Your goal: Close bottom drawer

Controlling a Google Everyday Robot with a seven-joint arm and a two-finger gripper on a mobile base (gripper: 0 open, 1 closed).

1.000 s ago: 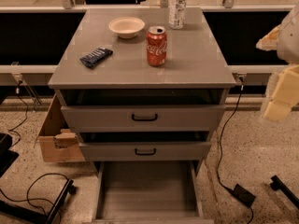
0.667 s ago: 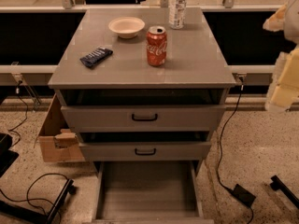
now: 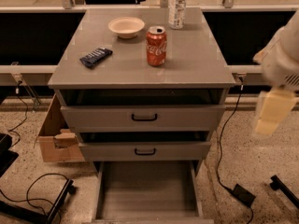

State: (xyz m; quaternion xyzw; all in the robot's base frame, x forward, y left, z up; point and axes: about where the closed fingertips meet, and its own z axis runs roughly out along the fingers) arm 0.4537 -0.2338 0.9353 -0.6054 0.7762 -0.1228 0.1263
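Observation:
The bottom drawer point(image 3: 147, 190) of the grey cabinet is pulled far out toward me, and its bare grey inside shows. Its front lies at the lower edge of the view, with the handle out of sight. My gripper point(image 3: 271, 118) hangs in the air to the right of the cabinet, level with the top drawer. It is well above the open drawer, to its right, and touches nothing. The pale arm point(image 3: 285, 55) rises behind it at the right edge.
The top drawer point(image 3: 144, 117) and the middle drawer point(image 3: 145, 151) stand slightly open, each with a black loop handle. On the cabinet top are a cola can point(image 3: 156, 46), a bowl point(image 3: 126, 26), a bottle point(image 3: 177, 1) and a dark snack bar point(image 3: 96, 57). A cardboard box point(image 3: 56, 136) sits on the left floor; cables and a power adapter point(image 3: 244, 195) lie on the right.
My gripper has dropped lower and come slightly left at the right side of the cabinet. The drawers and the things on top have not moved.

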